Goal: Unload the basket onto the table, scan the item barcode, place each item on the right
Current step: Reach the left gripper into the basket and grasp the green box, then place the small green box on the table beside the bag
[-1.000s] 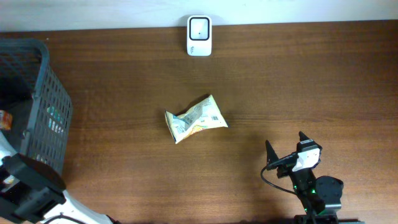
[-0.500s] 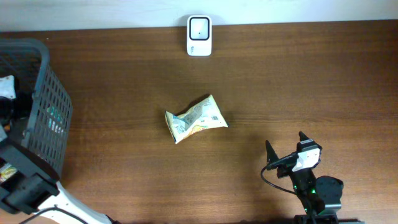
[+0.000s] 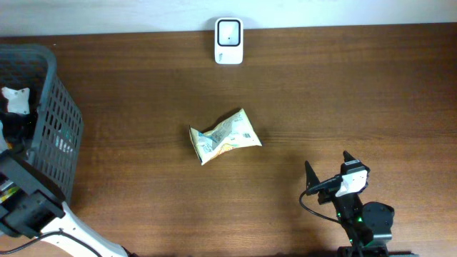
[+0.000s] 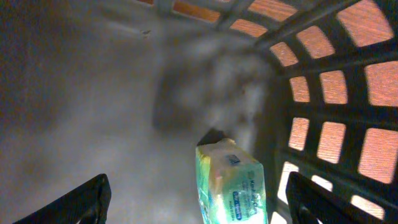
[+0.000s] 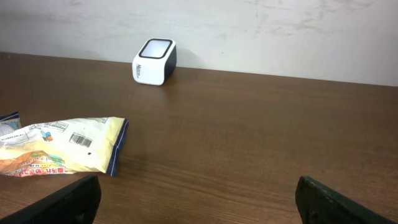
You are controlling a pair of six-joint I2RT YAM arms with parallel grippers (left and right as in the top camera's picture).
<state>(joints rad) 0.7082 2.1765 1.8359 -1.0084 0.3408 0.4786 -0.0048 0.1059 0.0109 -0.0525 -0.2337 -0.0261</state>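
The brown desk [image 3: 357,93] carries a dark mesh basket [image 3: 61,121] at its left edge, a crumpled snack packet [image 3: 224,135] near the middle and a small white scanner [image 3: 228,32] at the far edge, almost straight beyond the packet. The left arm reaches down into the basket. There the left gripper [image 4: 200,202] has its jaws spread wide around nothing, and a green packet [image 4: 230,186] stands on end just ahead of them, close to the mesh wall on the camera's right, its long axis upright. That looks like the item this arm is going for, and a short descent should bring the jaws to either side of it. The right gripper [image 3: 327,160], also fully spread and empty, hovers at the near right of the desk. The snack packet lies ahead and to its left, its long axis running crosswise with a slight tilt, its barcode [image 5: 79,140] face up.
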